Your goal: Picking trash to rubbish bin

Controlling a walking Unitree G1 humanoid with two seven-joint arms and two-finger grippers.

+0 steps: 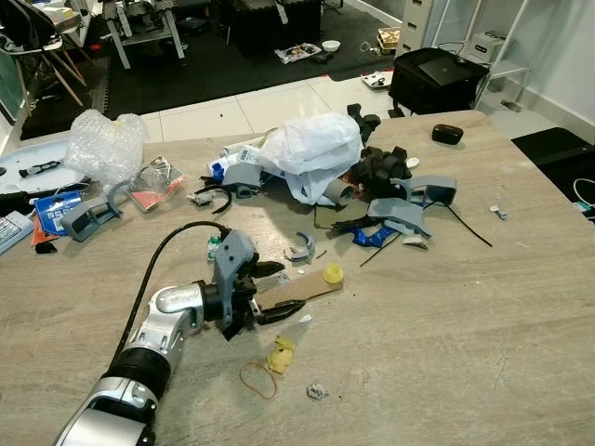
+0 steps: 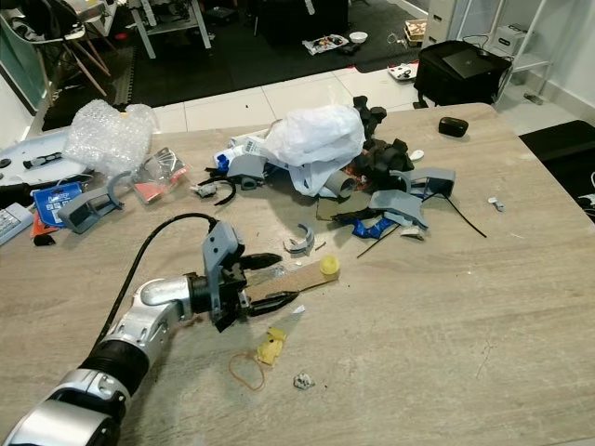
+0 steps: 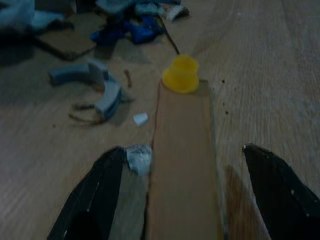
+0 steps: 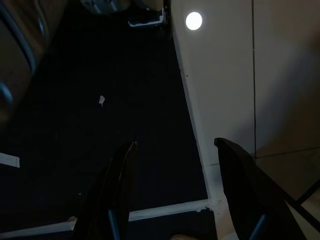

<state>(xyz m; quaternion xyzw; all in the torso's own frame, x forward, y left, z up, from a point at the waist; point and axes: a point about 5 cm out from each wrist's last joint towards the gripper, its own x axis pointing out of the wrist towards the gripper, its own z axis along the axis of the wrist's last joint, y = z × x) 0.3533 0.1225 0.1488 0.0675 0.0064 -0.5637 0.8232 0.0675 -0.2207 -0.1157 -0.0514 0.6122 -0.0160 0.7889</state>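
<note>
From the head views, we reach our left claw (image 1: pixel 271 293) low across the worktop (image 1: pixel 483 307), fingers apart on either side of a cardboard strip (image 1: pixel 297 290) lying flat with a yellow cap (image 1: pixel 332 273) at its far end. The left wrist view confirms the strip (image 3: pixel 182 160) sits centred between the fingers, ready for closing. In its wrist view our right claw (image 4: pixel 175 190) hangs idle and spread over dark floor.
</note>
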